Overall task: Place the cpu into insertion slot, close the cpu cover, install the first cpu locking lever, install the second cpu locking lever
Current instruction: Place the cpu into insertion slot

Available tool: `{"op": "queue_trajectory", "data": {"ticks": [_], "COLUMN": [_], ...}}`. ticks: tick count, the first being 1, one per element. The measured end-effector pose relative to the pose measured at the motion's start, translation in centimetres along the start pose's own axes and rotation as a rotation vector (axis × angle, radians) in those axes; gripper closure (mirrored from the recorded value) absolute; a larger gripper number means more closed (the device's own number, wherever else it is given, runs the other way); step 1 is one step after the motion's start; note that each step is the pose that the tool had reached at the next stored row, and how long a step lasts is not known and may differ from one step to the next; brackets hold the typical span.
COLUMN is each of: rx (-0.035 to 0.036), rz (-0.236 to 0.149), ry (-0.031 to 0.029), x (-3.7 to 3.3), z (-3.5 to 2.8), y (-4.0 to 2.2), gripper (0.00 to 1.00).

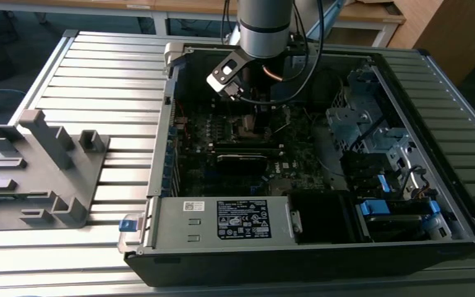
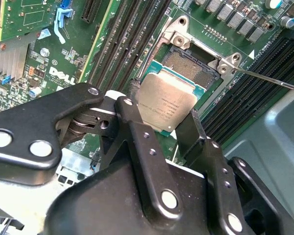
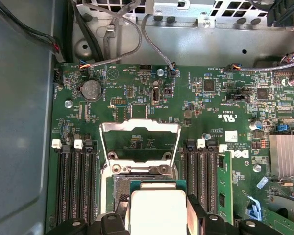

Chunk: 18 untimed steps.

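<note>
My gripper (image 2: 160, 121) is shut on the cpu (image 2: 164, 103), a silver-topped square chip with a green edge, with one black finger (image 2: 131, 115) on each side. The chip hangs just above the insertion slot (image 2: 188, 68), covering part of it; whether it touches is unclear. In the first wrist view the cpu (image 3: 159, 210) sits between the fingers over the dark insertion slot (image 3: 118, 188). The cpu cover (image 3: 139, 126), a thin silver frame, stands swung open beyond the slot. A thin metal locking lever (image 2: 272, 79) sticks out beside the socket. In the exterior view the gripper (image 1: 258, 111) reaches down into the case.
Black memory slots (image 3: 73, 181) flank the socket on both sides. A finned heat sink (image 3: 286, 156) and cables (image 3: 127, 34) lie nearby. The case wall (image 3: 19, 122) is close. Outside the case, a grey fixture (image 1: 35, 173) stands at the exterior view's left.
</note>
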<state>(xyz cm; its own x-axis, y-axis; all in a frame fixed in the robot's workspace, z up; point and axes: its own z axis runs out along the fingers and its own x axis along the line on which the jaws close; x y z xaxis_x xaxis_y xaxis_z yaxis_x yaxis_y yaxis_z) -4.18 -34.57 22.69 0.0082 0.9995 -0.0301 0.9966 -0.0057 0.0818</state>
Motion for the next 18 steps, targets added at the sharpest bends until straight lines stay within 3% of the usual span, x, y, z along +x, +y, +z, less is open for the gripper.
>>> {"op": "queue_trajectory", "data": {"ticks": [7,10,11,18], "rx": [0.0008,0.0127,0.0138,0.0140], "rz": [0.000,0.000,0.000,-0.012], "ry": [0.0000,0.0003,0.0000,0.0010], "x": [0.00,0.01,0.00,0.00], "z": [0.01,0.03,0.02,0.03], "y": [0.00,0.00,0.00,0.00], "gripper": [0.46,0.46,0.46,0.46]}}
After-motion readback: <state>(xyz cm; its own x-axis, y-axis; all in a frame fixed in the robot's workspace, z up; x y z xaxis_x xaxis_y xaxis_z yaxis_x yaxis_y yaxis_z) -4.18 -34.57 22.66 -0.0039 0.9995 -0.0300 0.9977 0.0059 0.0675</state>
